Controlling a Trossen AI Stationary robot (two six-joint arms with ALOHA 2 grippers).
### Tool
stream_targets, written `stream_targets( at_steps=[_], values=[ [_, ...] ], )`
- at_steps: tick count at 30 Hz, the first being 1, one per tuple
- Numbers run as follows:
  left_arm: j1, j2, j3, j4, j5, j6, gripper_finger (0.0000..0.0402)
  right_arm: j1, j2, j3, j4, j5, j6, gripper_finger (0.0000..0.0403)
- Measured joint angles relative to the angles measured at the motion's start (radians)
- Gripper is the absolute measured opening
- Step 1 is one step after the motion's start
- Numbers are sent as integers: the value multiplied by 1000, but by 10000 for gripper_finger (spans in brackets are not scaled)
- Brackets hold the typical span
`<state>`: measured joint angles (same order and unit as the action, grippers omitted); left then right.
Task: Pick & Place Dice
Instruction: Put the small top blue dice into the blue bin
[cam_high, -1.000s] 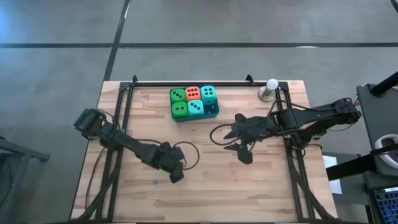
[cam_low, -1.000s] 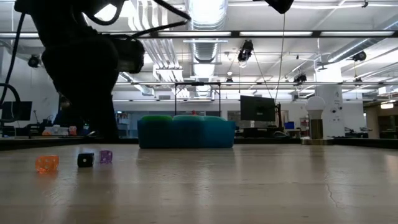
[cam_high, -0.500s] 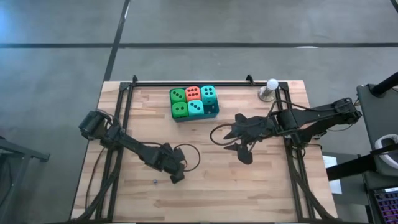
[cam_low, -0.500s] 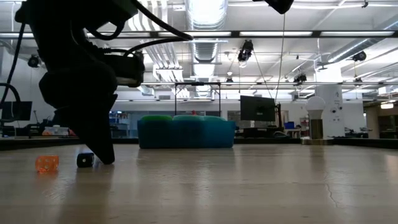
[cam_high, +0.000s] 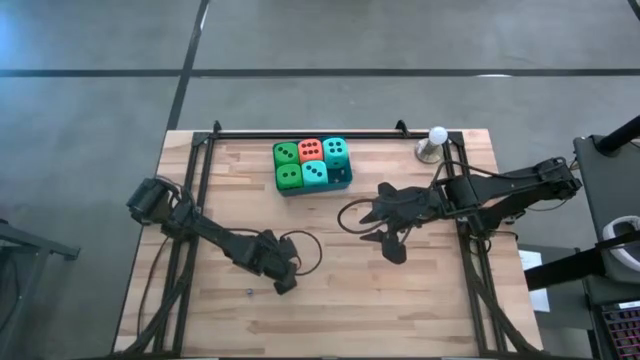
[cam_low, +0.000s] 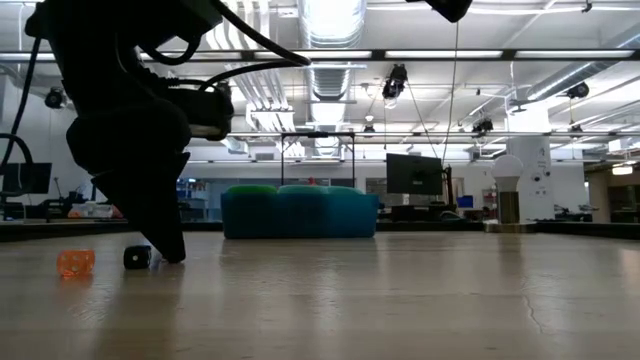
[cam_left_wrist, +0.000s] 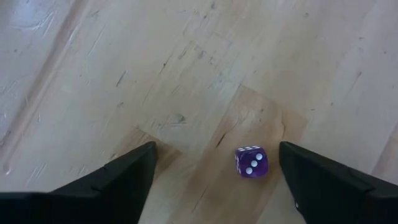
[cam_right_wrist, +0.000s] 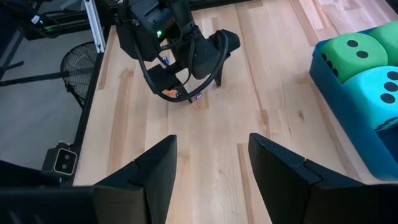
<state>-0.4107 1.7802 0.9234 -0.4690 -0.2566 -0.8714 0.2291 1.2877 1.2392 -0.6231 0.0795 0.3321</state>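
Note:
A tiny purple die (cam_left_wrist: 251, 162) lies on the wooden table between the two fingers of my left gripper (cam_left_wrist: 214, 180), which is open, points steeply down and stands at the table top near the front left (cam_high: 283, 283). The fingers touch nothing. A tiny orange die (cam_low: 75, 263) and a tiny black die (cam_low: 137, 257) lie just beside it. Several large soft dice, green (cam_high: 286, 153), orange-red (cam_high: 310, 149) and teal (cam_high: 335, 150), sit in the blue tray (cam_high: 343, 178) at the far middle. My right gripper (cam_high: 390, 245) hangs open above the table's middle right.
A small white ball on a metal stand (cam_high: 436, 140) is at the far right corner. Black frame rails (cam_high: 205, 160) run along the table's left, right and far sides. Bare wood lies between the two arms and in front of the tray.
My left gripper has sunk to the table top over the purple die, its fingers coming down on either side of it; in the low view a finger now hides that die. The dice have not moved.

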Motion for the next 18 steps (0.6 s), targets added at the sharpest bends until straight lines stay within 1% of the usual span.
stream_targets(
  at_steps=[3, 11, 14, 18],
  values=[
    [0, 0, 0, 0, -1, -1, 297, 0, 0, 0, 0, 0, 4, 194],
    [0, 1, -1, 3, -1, -1, 164, 0, 0, 0, 4, 0, 5, 194],
    [0, 1, -1, 5, 0, -1, 123, 0, 0, 0, 11, 0, 5, 194],
    [0, 1, -1, 7, 0, -2, 79, 0, 0, 0, 12, 1, 5, 194]
  ],
)
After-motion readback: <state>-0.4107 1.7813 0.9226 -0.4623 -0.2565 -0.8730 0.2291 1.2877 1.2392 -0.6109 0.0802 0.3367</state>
